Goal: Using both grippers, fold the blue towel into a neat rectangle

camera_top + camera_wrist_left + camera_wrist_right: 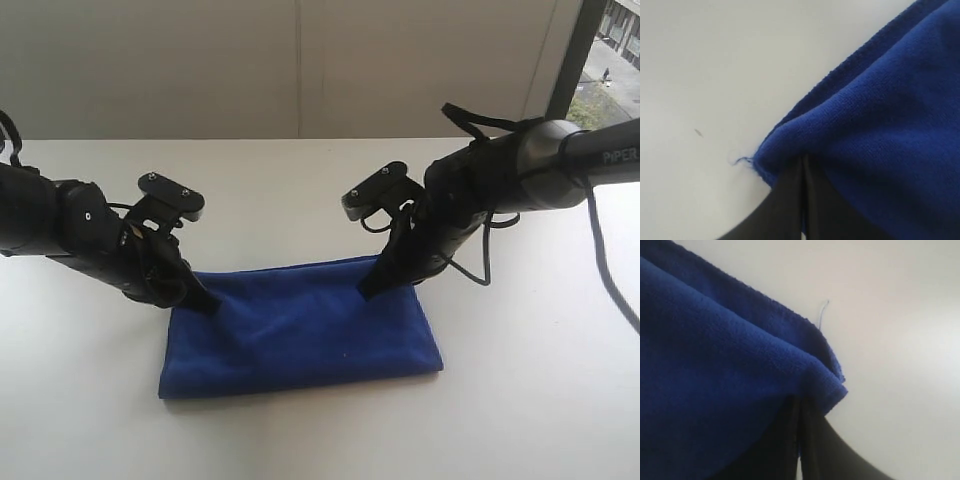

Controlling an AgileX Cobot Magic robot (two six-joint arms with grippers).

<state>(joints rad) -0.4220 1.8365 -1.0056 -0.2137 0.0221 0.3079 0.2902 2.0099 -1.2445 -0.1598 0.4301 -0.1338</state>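
Pos: blue towel lying flat mid-table, well short of the far edge. Looking already doubled, judging by layered hems in both wrist views. I'm clamping its far-left corner w/ my L gripper, jaws pinched tight on the cloth. My R gripper is gripping the far-right corner the same way.

Step, as I'm reading it: corners pinched after a fold, release not yet begun.

Next move is letting go of both corners and backing the grippers off, left first.
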